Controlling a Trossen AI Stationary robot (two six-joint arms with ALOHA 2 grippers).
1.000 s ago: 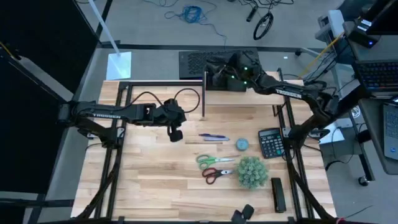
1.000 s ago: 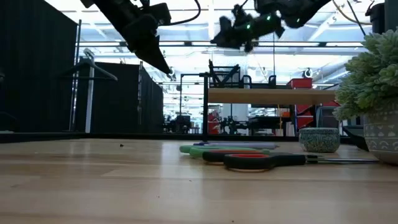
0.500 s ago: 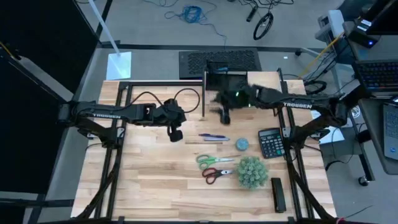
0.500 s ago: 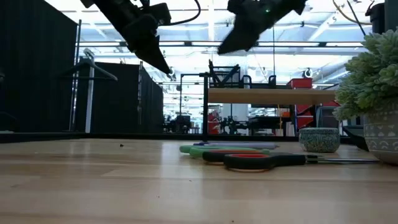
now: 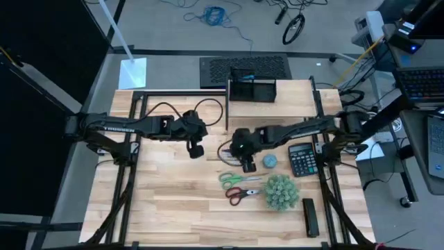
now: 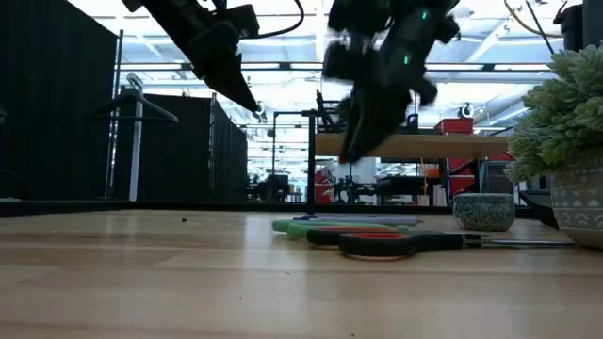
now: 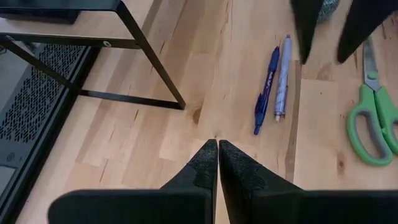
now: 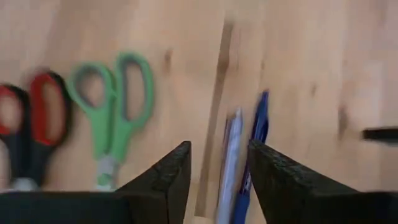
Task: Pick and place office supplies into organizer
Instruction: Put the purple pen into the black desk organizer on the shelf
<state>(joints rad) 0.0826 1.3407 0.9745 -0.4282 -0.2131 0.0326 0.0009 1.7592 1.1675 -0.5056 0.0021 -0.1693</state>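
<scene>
Two grippers are in view, and neither holds anything. The right gripper [image 5: 248, 164] hangs above the table's middle with its fingers [image 8: 163, 176] parted and nothing between them. In the right wrist view, the two pens [image 8: 244, 152], one pale blue-grey and one dark blue, lie side by side on the wood directly in line with that gap, below and not touching the fingers. The same view shows the green-handled scissors [image 8: 115, 106] and the red-handled scissors [image 8: 31, 127] off to one side of the fingers, which the high view confirms: both pairs lie nearer the table's front edge than the gripper.

The low view alone shows height: the right gripper [image 6: 363, 127] is clear of the tabletop, well above the scissors lying flat. The high view alone places the small round disc [image 5: 270, 161] just beside the right gripper, between it and the calculator [image 5: 301, 159], with the plant ball [image 5: 281, 192] nearer the front.

The left gripper [image 5: 196, 149] waits over bare wood to the left of the pens, its fingers [image 7: 205, 165] pressed together and empty; its wrist view shows the pens lying ahead, apart from it.

The organizer [image 5: 252, 89] stands on the wooden shelf riser [image 5: 295, 90] at the table's far edge, well apart from both grippers.
</scene>
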